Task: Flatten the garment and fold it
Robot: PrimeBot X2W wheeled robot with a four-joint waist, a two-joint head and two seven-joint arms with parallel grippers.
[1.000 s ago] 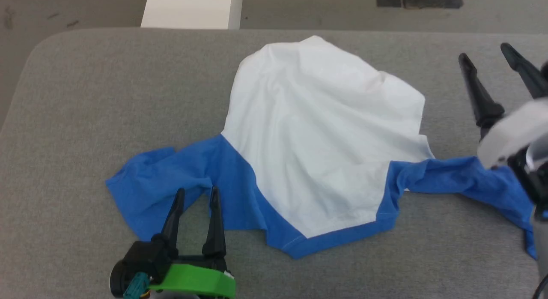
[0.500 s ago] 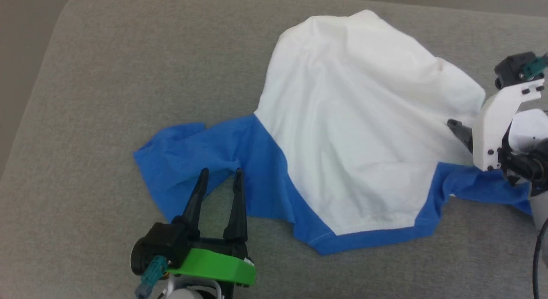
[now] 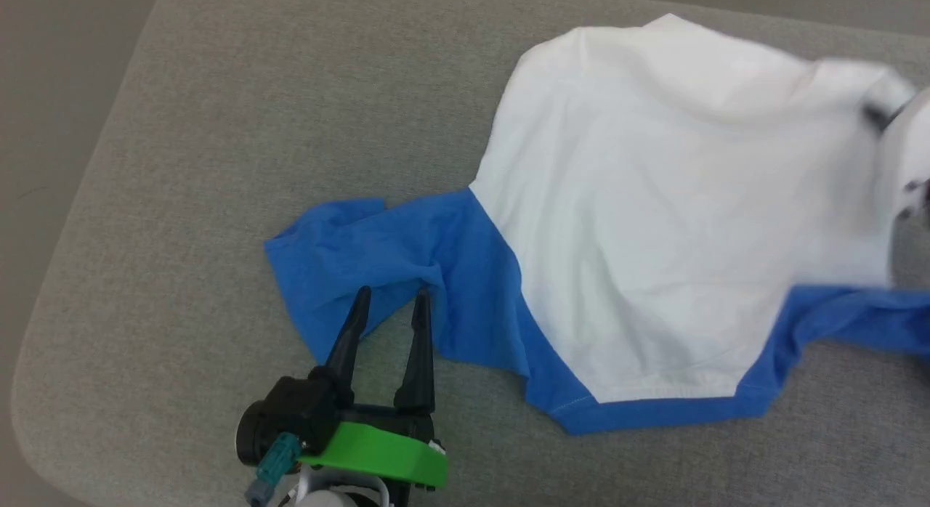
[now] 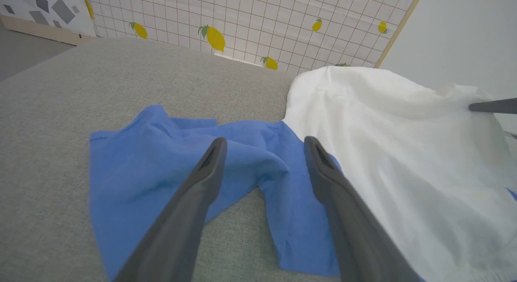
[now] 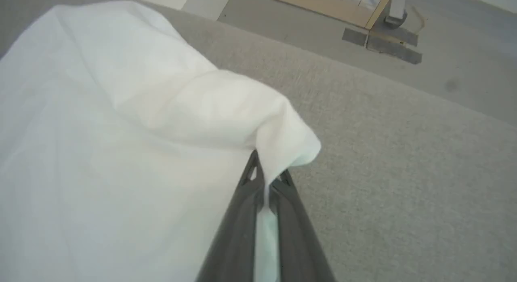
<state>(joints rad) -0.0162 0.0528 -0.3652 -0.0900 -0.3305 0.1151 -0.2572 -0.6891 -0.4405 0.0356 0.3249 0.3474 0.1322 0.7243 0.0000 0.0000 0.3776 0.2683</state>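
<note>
The garment [image 3: 654,224] lies rumpled on the grey padded table [image 3: 218,129], white body in the middle, blue sleeves spread to either side. My left gripper [image 3: 392,298] is open at the near left, its fingertips over the crumpled blue sleeve [image 4: 169,152], one on each side of a fold. My right gripper [image 5: 267,173] is shut on a pinch of the white hem corner, which lifts off the table. In the head view the right arm is a pale blur [image 3: 904,158] at the garment's far right corner. The right blue sleeve [image 3: 857,318] trails off the frame's right edge.
The table's rounded left corner [image 3: 43,391] and far edge border grey floor. A lemon-patterned tiled wall [image 4: 242,23] stands beyond the table in the left wrist view. Floor with a dark strip [image 5: 379,41] lies past the table's far side.
The head camera has shifted, so the whole scene sits further right and higher. My right gripper went from open beside the garment to shut on its white corner, pulling it up. The left gripper stays open.
</note>
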